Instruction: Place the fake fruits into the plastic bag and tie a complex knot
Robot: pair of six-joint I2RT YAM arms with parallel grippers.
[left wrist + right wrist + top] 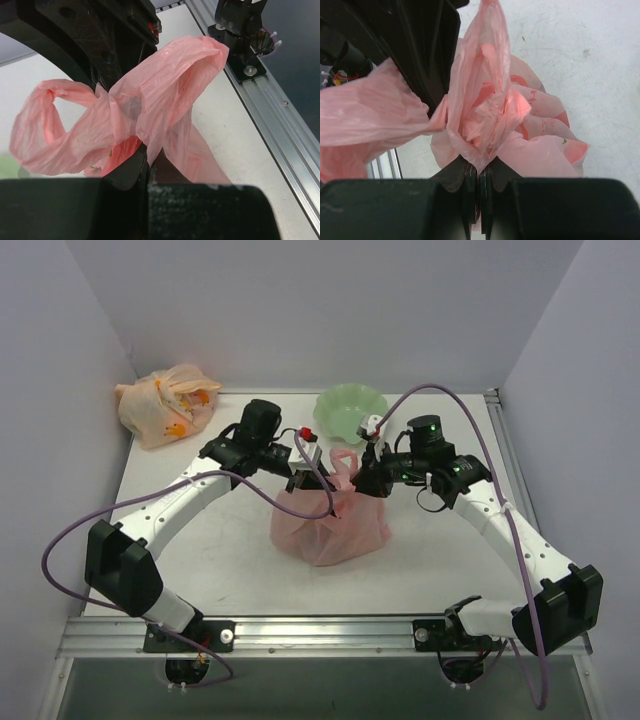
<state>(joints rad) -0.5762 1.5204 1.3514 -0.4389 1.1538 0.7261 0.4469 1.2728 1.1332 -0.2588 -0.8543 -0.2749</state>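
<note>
Right, the pink plastic bag (330, 528) sits mid-counter (200, 570), bulging; the fruits can't be made out through it. Left end effector (303, 480) is clenched on one handle at the bag's top centre, and right end effector (370, 480) is clenched on the other close beside it. One handle loop sticks up toward 12 o'clock, above the mouth. Both arms are equally near. Likely next move: release the loops and regrasp.
</note>
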